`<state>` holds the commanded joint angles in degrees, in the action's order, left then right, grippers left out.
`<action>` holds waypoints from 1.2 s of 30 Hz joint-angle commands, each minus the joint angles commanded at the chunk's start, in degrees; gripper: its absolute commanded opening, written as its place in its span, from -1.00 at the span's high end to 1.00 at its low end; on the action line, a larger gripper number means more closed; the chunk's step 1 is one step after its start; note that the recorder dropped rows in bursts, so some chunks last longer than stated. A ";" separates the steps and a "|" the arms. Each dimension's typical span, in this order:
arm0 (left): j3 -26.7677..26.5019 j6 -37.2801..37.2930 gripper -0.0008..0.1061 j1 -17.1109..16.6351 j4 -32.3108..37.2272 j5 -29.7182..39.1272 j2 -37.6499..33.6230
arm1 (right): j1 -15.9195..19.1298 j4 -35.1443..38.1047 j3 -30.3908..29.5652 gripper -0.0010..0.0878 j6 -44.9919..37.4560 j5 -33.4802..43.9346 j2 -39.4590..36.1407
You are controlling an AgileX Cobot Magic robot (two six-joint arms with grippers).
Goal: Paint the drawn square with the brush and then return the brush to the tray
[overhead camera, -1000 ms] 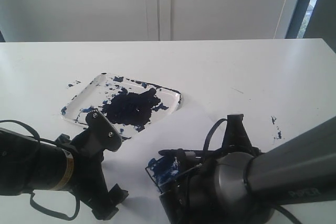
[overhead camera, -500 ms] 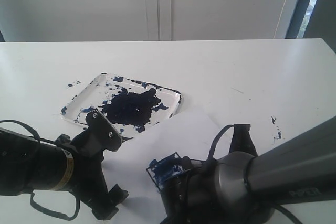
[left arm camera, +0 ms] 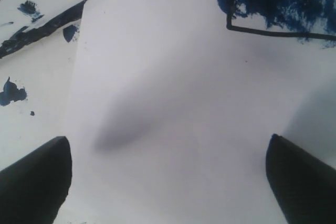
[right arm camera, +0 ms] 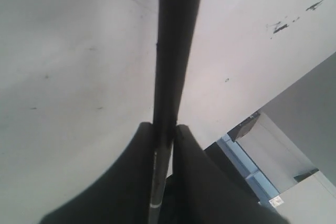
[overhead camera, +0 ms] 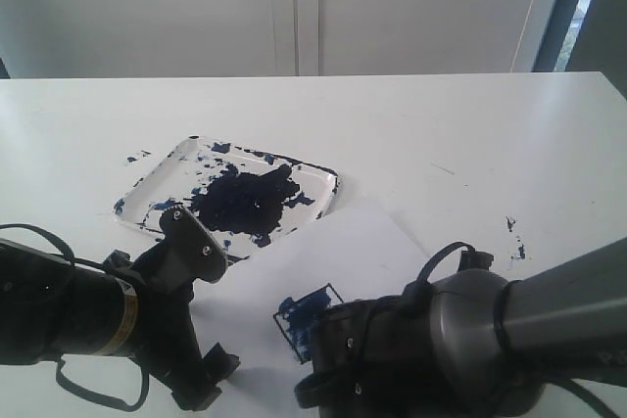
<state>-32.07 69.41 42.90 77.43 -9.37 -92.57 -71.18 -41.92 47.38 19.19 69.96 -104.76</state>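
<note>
right gripper (right arm camera: 164,127) clamps brush (right arm camera: 176,51), shaft along jaws | we place tray (overhead camera: 168,171) leftward beyond drawn square (overhead camera: 306,312) | left gripper (left arm camera: 165,145) wide, empty

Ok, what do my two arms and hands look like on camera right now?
Left arm: black, round body with a yellow band, a black plate with two silver screws, thin black cable loops. Right arm: grey tube into a dark rounded joint, one black cable loop on top. Left hand and right hand: dark, blunt fingers.

The paper (overhead camera: 338,242) looks matt, the tray (overhead camera: 165,179) glossy.
</note>
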 joint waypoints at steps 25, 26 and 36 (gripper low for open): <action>0.00 0.90 -0.98 0.00 0.00 -0.12 0.00 | -4.70 -5.71 0.00 0.98 6.04 0.00 -4.57; 0.00 1.07 -0.98 0.00 0.00 -0.12 0.00 | -4.70 -5.97 0.00 0.98 6.52 0.00 -4.84; 0.00 1.07 -0.98 0.00 0.00 -0.12 0.00 | -3.64 -8.27 -0.10 0.98 6.99 0.00 -5.58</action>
<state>-32.07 70.47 42.90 77.43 -9.49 -92.57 -74.83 -50.20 47.28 26.18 69.96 -110.34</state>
